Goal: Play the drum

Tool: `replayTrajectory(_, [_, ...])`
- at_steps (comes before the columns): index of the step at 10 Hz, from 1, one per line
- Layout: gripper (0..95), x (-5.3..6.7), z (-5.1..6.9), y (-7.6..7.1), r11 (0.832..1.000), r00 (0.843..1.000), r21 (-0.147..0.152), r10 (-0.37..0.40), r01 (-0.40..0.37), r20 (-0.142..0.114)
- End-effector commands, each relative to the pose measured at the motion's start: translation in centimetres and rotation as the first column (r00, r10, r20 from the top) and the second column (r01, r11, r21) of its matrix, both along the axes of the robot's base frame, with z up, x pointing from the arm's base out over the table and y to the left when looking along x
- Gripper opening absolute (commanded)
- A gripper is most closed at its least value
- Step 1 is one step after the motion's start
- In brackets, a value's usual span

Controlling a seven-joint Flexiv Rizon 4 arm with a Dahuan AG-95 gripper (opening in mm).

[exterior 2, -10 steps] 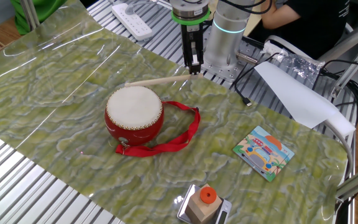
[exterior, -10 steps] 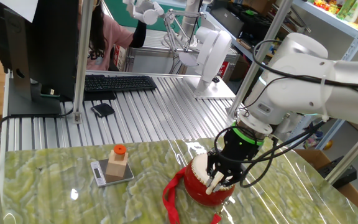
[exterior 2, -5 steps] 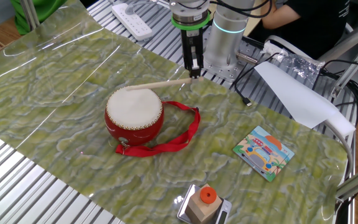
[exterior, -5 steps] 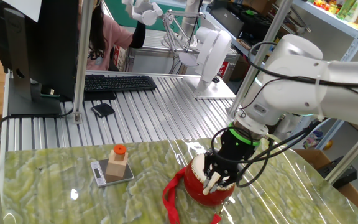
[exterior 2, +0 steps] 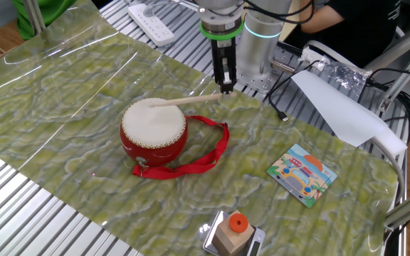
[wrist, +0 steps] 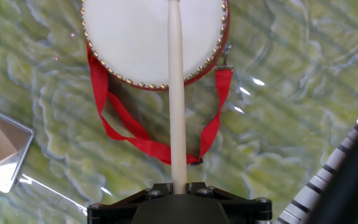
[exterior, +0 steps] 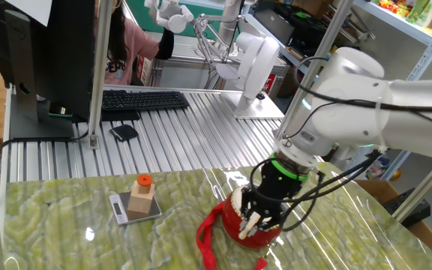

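Our tool (exterior 2: 225,87) is clamped on a pale wooden stick (exterior 2: 184,101) over the small red barrel drum with cream skin (exterior 2: 153,131) on the green marbled tabletop (exterior 2: 62,92); we should strike mid-skin, lightly.

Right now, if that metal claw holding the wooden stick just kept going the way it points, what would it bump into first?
The gripper points almost straight down, so it would probably meet the green marbled table cover beside the small red drum. The pale wooden stick it clamps reaches sideways over the cream skin; depth is hard to judge.
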State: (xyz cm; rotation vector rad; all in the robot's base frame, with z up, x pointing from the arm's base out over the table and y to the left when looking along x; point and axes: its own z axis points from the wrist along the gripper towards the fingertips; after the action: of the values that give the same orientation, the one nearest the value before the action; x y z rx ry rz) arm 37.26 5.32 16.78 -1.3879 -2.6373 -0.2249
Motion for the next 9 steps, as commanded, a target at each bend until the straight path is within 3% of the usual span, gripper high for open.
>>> replayTrajectory(1, [0.0,0.2,-0.5,0.3,1.000,1.000,0.023,-0.015,0.016,-0.012])
replayTrajectory(3, [0.0,0.1,-0.6,0.4,1.000,1.000,0.007,-0.018,0.018,-0.010])
replayTrajectory(9, [0.0,-1.2,1.7,-0.5,1.000,1.000,0.007,-0.017,0.017,-0.009])
